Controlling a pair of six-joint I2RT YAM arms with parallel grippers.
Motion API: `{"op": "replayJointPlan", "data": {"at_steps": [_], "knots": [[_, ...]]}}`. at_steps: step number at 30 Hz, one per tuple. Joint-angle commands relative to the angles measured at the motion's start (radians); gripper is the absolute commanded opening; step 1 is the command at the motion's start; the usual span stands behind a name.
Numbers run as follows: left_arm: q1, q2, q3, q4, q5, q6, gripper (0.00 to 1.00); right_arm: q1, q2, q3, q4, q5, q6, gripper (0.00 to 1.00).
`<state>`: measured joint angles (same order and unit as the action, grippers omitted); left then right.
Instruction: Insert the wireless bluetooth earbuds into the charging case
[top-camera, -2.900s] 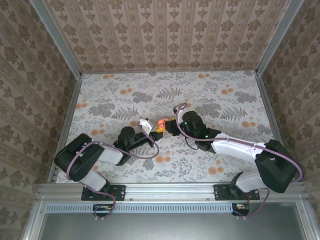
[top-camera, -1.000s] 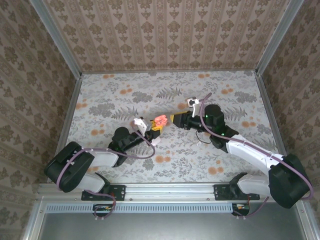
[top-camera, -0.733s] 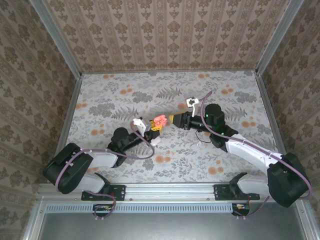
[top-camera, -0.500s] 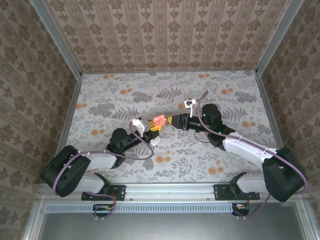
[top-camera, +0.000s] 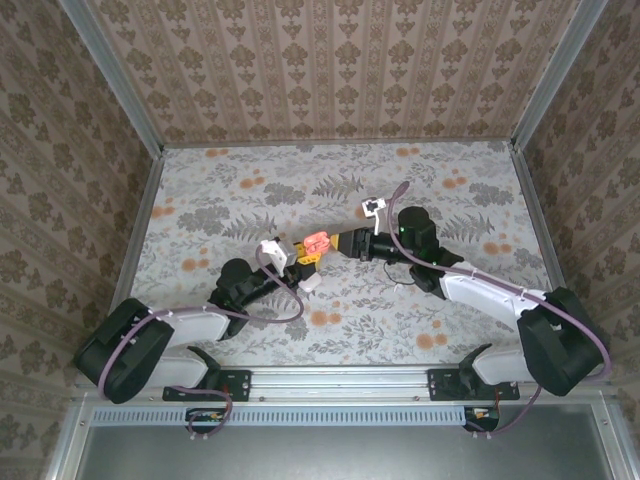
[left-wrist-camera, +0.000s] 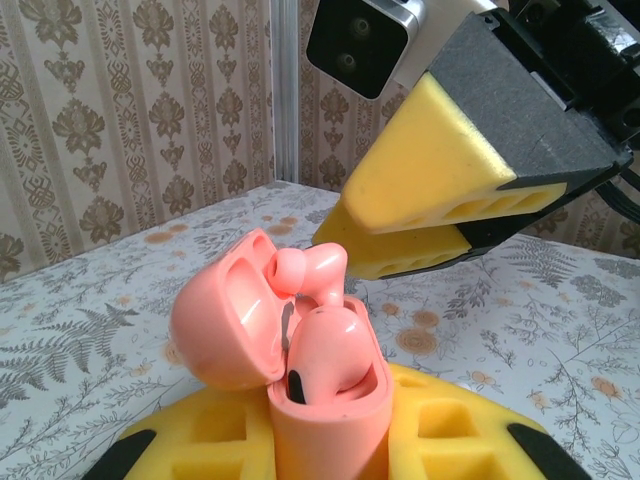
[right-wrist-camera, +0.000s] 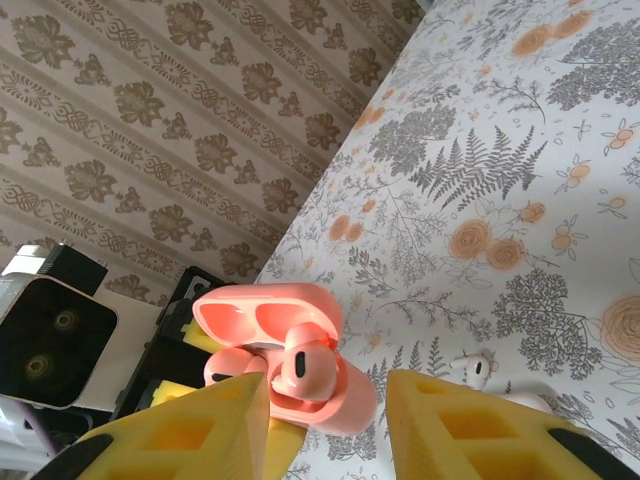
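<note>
The left gripper (left-wrist-camera: 322, 448) is clamped shut on a glossy salmon-pink plastic charging case (left-wrist-camera: 330, 405). Its yellow foam fingers (left-wrist-camera: 200, 440) press the base from both sides and hold it upright. The case's rounded hinged lid (left-wrist-camera: 225, 335) stands open, tipped to one side. Two matching pink plastic earbuds (left-wrist-camera: 320, 350) sit in the body, one low in its well. The higher bud (left-wrist-camera: 305, 270) rides up beside the lid (whether it is fully seated I cannot tell).

The right gripper (right-wrist-camera: 328, 388) points at the case from the opposite side. Its yellow wedge-shaped foam pads (left-wrist-camera: 440, 150) are parted a little, with nothing between them. Their tips are just beside the higher bud, and contact cannot be judged.

A small white plastic earbud (right-wrist-camera: 470, 370) with a dark tip lies on the grey-and-orange floral tablecloth (right-wrist-camera: 520, 200), near the case. Beige patterned wallpaper panels (top-camera: 330, 70) enclose the table.
</note>
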<state>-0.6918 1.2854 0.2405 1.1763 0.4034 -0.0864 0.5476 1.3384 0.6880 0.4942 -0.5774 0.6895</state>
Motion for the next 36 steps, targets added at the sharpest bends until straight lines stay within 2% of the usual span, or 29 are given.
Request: {"op": "replayJointPlan", "data": {"at_steps": [1, 15, 36], "knots": [[0.005, -0.031, -0.010, -0.006, -0.004, 0.015, 0.17, 0.019, 0.019, 0.031, 0.062, -0.018, 0.022, 0.37], [0.006, -0.170, -0.043, -0.126, -0.040, 0.044, 0.17, 0.038, 0.003, 0.013, 0.105, 0.001, 0.035, 0.37], [0.007, -0.201, -0.050, -0.140, -0.040, 0.051, 0.17, 0.063, 0.021, 0.055, 0.109, -0.019, 0.039, 0.37]]}}
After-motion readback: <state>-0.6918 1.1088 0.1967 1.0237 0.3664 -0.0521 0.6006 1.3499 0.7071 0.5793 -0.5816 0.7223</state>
